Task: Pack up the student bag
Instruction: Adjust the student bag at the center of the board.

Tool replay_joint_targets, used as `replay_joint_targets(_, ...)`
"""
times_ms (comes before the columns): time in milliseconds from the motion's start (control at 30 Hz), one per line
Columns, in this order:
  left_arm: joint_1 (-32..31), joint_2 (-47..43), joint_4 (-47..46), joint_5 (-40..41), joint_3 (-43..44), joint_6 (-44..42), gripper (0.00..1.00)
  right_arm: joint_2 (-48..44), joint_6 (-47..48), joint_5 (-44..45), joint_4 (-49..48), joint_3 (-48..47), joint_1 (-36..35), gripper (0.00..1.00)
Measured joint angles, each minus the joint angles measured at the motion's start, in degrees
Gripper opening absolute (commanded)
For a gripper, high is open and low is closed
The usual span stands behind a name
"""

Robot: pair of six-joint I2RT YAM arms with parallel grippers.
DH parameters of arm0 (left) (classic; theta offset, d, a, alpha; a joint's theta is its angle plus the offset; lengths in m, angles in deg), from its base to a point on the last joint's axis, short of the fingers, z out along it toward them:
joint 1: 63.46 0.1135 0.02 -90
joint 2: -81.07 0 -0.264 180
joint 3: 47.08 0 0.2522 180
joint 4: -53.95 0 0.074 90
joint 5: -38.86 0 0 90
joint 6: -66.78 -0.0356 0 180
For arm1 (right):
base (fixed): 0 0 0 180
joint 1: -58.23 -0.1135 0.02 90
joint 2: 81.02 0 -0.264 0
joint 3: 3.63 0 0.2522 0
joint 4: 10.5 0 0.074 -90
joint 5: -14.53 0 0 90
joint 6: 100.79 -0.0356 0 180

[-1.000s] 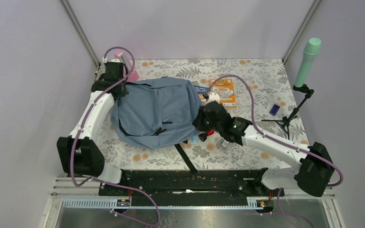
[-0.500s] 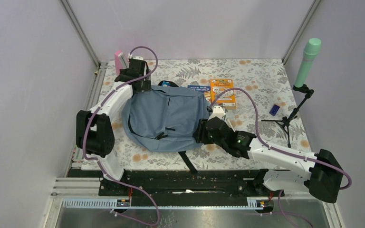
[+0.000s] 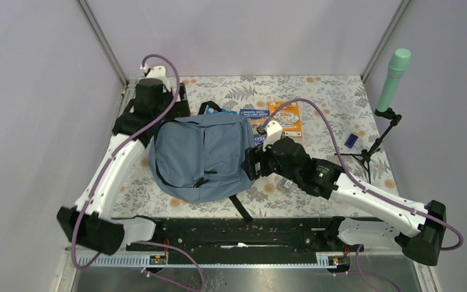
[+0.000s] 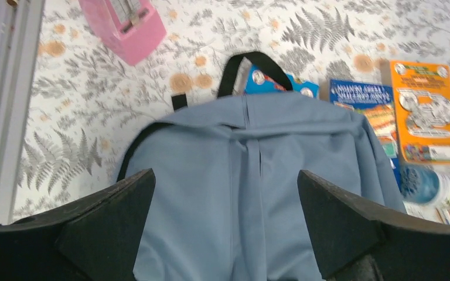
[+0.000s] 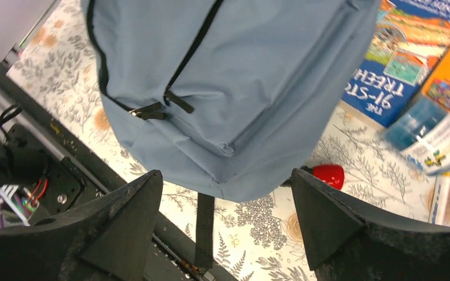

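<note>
Soft grey-blue fabric backpack (image 3: 200,155) laid flat nearer the desk's (image 3: 340,97) left edge; left gripper (image 4: 225,175) and right gripper (image 5: 225,174) are held wide apart, apparently empty.

The left hand (image 4: 225,177), spread wide, hovers above the student bag (image 4: 199,152), a pink box (image 4: 126,26) beyond it.

Left gripper (image 4: 225,175) and right gripper (image 5: 227,174) have opened their jaws, releasing the student bag (image 3: 200,158).

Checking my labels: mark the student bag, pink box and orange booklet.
student bag (image 3: 200,152), top external view, front panel.
pink box (image 4: 143,38), left wrist view, pink side.
orange booklet (image 4: 428,111), left wrist view, cover centre.
</note>
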Motion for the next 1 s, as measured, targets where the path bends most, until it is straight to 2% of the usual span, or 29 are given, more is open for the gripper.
replay_joint_targets(167, 0.04, -9.16, 0.55, -5.25, -10.51, 1.64, 0.99, 5.68, 7.02, -7.76, 0.87, -6.12, 0.15, 0.84)
replay_joint_targets(300, 0.02, -11.98, 3.56, -7.13, -19.82, 2.86, 0.99, 13.22, 10.82, -15.39, 0.37, -10.69, 0.52, 0.82)
replay_joint_targets(533, 0.04, -22.53, 6.54, -8.20, -25.38, 4.15, 0.99, 28.61, 15.74, -24.72, -1.51, -17.62, 0.90, 0.73)
replay_joint_targets(733, 0.11, -26.84, 6.23, -5.75, -29.20, 5.70, 0.99, 39.45, 18.53, -26.75, -2.29, -21.97, 0.90, 0.68)
replay_joint_targets(1000, 0.09, -31.71, 3.28, -8.09, -39.01, 11.50, 0.99, 44.37, 20.55, -26.23, -3.58, -22.01, 0.90, 0.63)
